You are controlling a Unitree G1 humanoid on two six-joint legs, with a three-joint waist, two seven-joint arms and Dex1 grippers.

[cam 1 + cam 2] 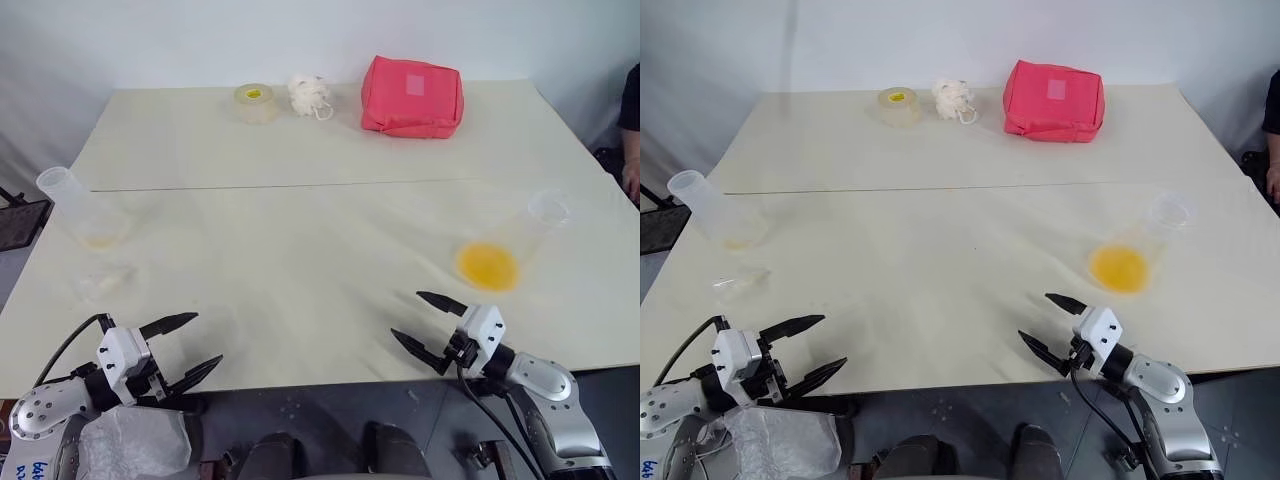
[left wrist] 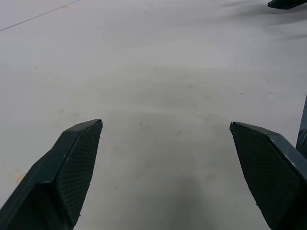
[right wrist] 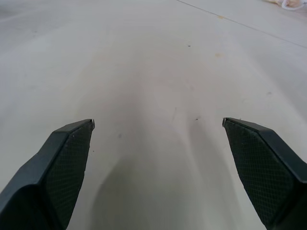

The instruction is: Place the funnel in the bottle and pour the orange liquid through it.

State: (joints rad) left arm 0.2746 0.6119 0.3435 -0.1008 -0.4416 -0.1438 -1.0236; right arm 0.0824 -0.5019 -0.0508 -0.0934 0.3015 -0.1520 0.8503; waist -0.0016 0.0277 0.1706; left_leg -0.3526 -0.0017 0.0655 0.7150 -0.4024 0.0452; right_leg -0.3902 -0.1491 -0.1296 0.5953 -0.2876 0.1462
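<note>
At the table's (image 1: pixel 300 150) near edge both your left gripper (image 1: pixel 190 350) and right gripper (image 1: pixel 425 325) gape empty, nothing begun; the funnel (image 1: pixel 740 283) beside the left-hand bottle (image 1: pixel 85 212) likely comes first, the orange liquid (image 1: pixel 488 266) waiting right.

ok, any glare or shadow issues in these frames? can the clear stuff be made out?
Head views: soft even light, no glare; the funnel nearly vanishes against the table; both flasks are faint, the orange liquid stands out. Wrist views: soft shadow between the open fingers.
</note>
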